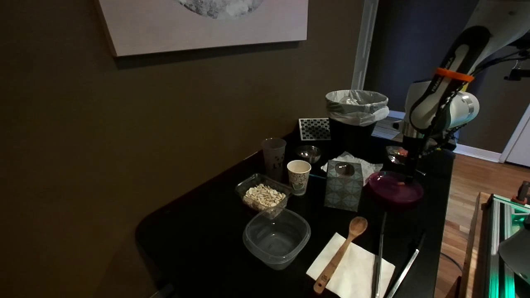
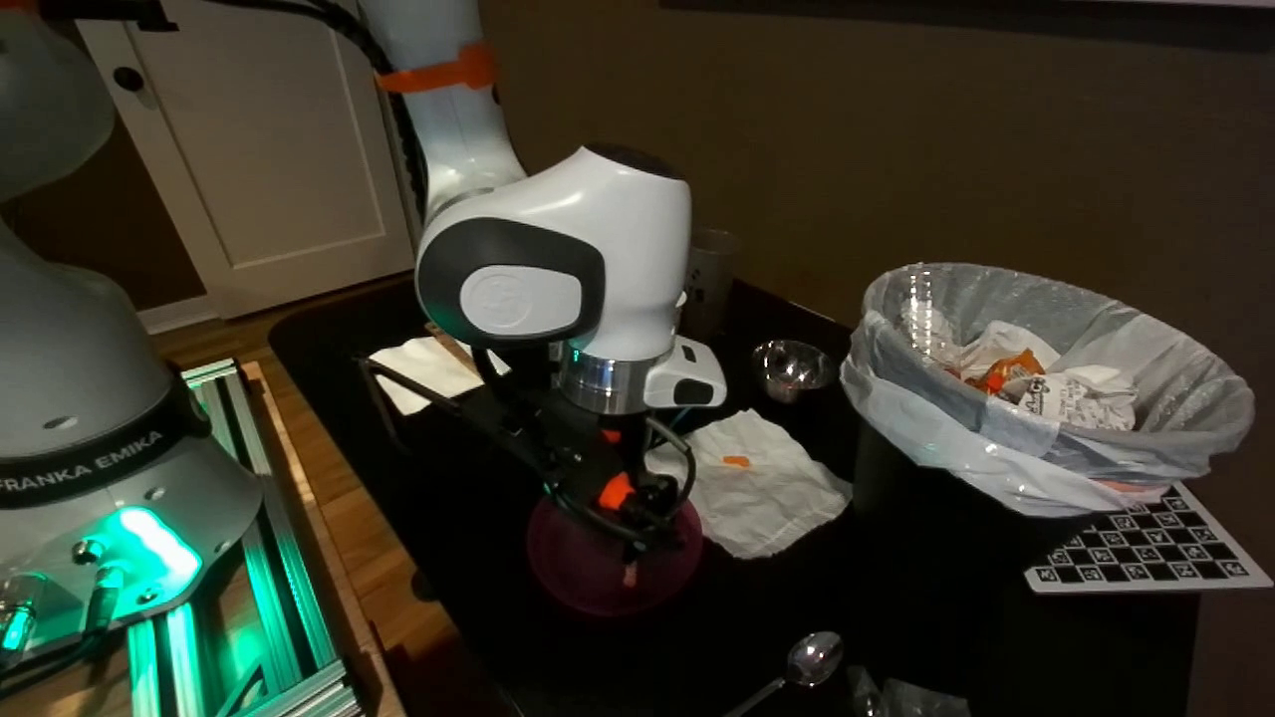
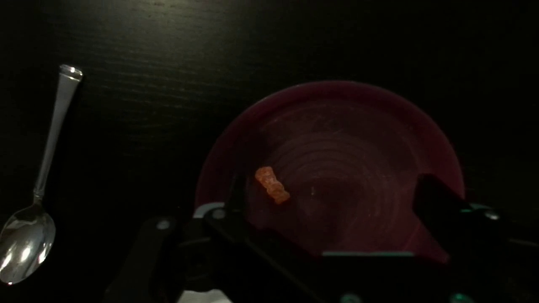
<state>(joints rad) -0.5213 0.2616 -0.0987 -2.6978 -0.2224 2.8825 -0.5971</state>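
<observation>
1 orange candy (image 3: 273, 185) lies beneath pincer (image 3: 331, 187).

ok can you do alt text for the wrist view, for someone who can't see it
An open gripper over a purple dish, with one small orange piece, perhaps candy, lying in it. On the dark table, at the picture's left, lies a metal spoon, its bowl toward the bottom edge.

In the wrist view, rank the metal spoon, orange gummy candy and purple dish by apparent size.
1. Purple dish, largest though partly hidden
2. Metal spoon
3. Orange gummy candy, clearly smallest
</observation>
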